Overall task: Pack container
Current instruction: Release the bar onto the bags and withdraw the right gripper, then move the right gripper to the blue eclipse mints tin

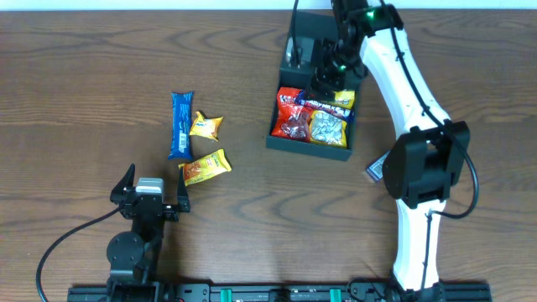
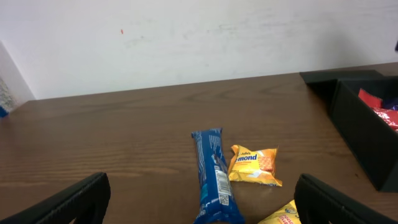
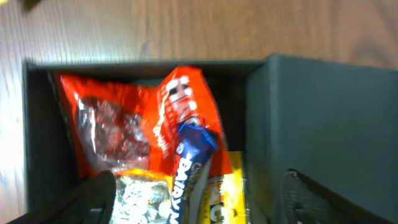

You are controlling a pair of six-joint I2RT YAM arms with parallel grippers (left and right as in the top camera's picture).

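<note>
The container (image 1: 279, 138) is a dark square box at the back centre, with its flap lid (image 1: 312, 35) standing open behind it. It holds red packets (image 1: 292, 113), a silvery packet (image 1: 327, 128), a yellow packet (image 1: 344, 99) and a blue bar. My right gripper (image 1: 330, 74) hovers over the box, open. In the right wrist view its fingers (image 3: 199, 202) straddle the blue bar (image 3: 189, 165), which lies on the red packets (image 3: 112, 124). My left gripper (image 1: 151, 197) is open and empty near the front left. The box wall also shows in the left wrist view (image 2: 364, 140).
Three snacks lie left of the box: a long blue bar (image 1: 180, 124) (image 2: 214, 177), a small yellow packet (image 1: 205, 126) (image 2: 254, 166) and an orange-yellow packet (image 1: 206, 167) (image 2: 286, 214). A small packet corner (image 1: 375, 170) shows beside the right arm.
</note>
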